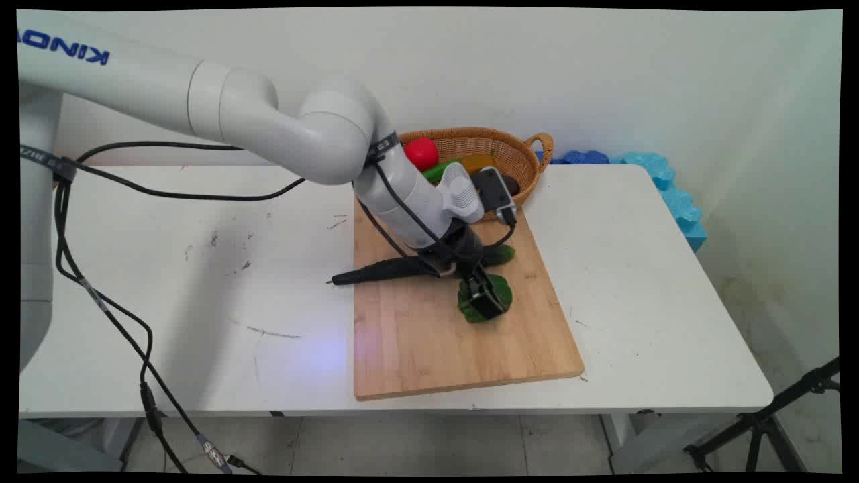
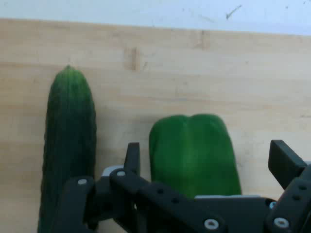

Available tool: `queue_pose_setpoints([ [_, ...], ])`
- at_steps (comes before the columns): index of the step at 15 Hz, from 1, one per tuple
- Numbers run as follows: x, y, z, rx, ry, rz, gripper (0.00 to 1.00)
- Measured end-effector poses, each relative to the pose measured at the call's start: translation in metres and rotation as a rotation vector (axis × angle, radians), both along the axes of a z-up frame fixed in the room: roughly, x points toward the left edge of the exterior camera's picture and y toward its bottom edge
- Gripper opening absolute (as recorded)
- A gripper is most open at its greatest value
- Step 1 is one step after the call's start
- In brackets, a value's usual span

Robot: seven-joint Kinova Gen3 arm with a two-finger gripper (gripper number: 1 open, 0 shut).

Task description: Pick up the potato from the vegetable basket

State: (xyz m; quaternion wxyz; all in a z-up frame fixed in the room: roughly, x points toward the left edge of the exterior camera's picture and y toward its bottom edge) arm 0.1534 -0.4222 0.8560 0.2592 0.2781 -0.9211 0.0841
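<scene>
Wooden board (image 1: 429, 342): fingers (image 2: 132, 156) spread astride green pepper (image 2: 194, 153), parallel to cucumber (image 2: 68, 145).

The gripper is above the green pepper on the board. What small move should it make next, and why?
Probably close the fingers. The gripper is open, with one finger on each side of the green pepper on the cutting board. The cucumber lies just outside the left finger, apart from the pepper, so closing should catch the pepper alone.
</scene>
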Motion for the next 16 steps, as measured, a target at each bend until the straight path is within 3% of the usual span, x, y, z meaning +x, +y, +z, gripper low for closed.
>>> queue_pose_setpoints([
  [4, -0.011, -0.004, 0.032, -0.024, 0.023, -0.023, 1.00],
  [8, -0.016, -0.020, 0.086, -0.053, 0.040, -0.029, 1.00],
  [16, 0.031, -0.099, 0.167, -0.140, -0.026, 0.122, 1.00],
])
